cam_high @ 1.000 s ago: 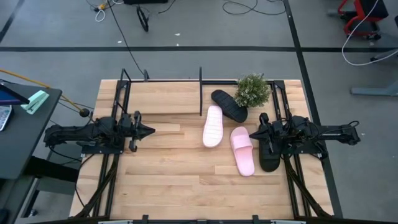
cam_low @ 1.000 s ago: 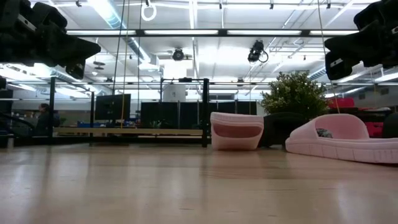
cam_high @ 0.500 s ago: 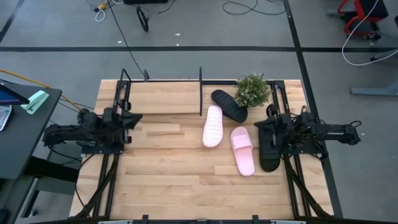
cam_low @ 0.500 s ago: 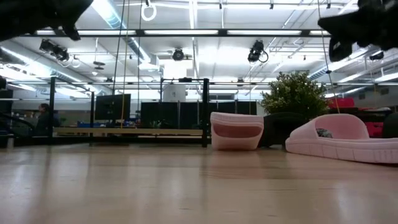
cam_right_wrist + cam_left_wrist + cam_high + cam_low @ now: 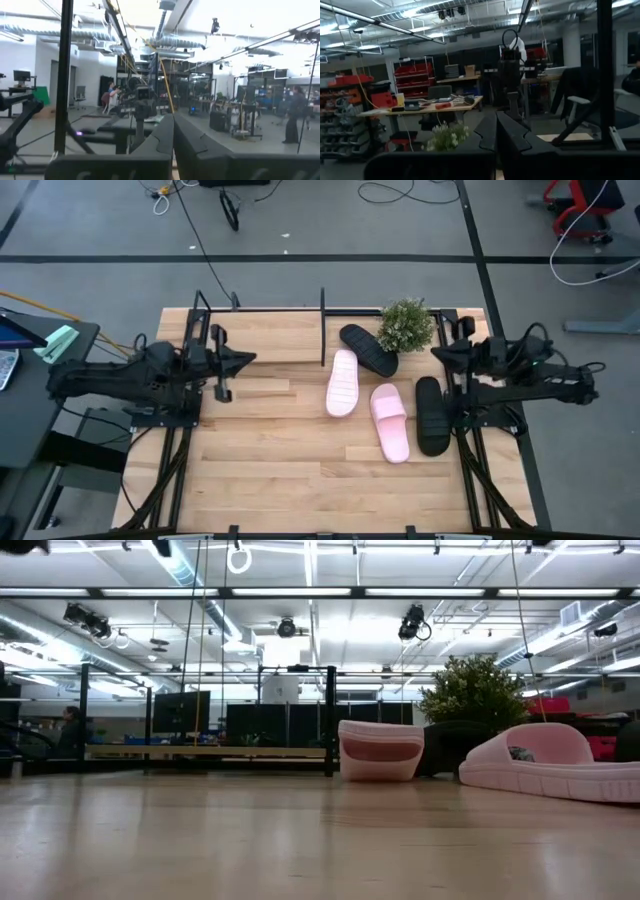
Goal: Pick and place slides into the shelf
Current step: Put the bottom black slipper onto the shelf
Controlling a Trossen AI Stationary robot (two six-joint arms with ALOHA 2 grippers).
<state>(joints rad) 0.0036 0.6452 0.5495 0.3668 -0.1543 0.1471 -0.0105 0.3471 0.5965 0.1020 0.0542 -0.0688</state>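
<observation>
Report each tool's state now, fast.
Left tool: shut, holding nothing, raised at the table's left side.
Right tool: shut, holding nothing, raised beside the plant.

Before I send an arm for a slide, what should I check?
1. Left gripper jaws open for a grasp: not ok, shut and empty.
2. Right gripper jaws open: not ok, shut and empty.
3. All four slides in sight: ok. These are the sole-up pink slide, strap-up pink slide, far black slide and right black slide.
4. Shelf left bay free: ok.
5. Far black slide clear of the plant: not ok, leaves overhang it.
</observation>
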